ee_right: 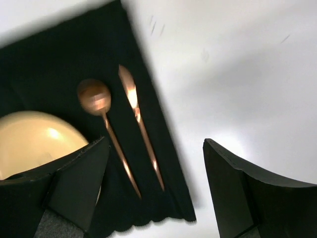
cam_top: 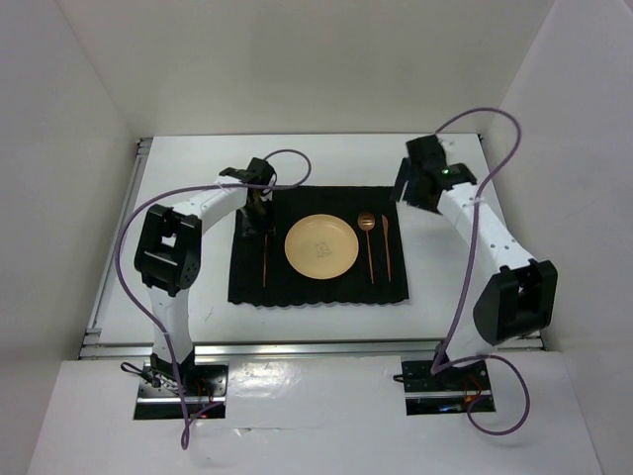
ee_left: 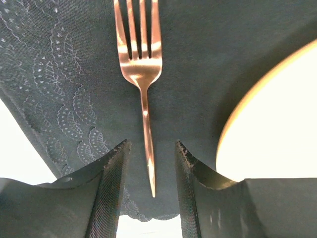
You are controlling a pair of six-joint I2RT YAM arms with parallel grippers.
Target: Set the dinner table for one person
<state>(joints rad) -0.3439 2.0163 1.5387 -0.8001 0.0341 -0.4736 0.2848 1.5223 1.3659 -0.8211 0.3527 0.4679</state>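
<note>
The white dinner table (cam_top: 326,158) bears a black cloth mat (cam_top: 247,282). On the mat lie a yellow plate (cam_top: 321,246), a copper fork (cam_top: 265,259) to its left, and a copper spoon (cam_top: 368,242) and knife (cam_top: 386,247) to its right. My left gripper (cam_top: 259,210) hangs over the mat's far left part. In the left wrist view it (ee_left: 152,144) is open, and the fork (ee_left: 142,64) lies flat on the mat with its handle tip between the fingers, untouched. My right gripper (cam_top: 406,193) is open and empty (ee_right: 156,143) just off the mat's far right corner, over the bare table to the right of the spoon (ee_right: 94,96) and knife (ee_right: 138,119).
White walls enclose the table on three sides. A silver rail (cam_top: 109,287) runs along the table's left and near edges. Purple cables loop from both arms. The plate's rim shows in the left wrist view (ee_left: 277,124) and in the right wrist view (ee_right: 34,139).
</note>
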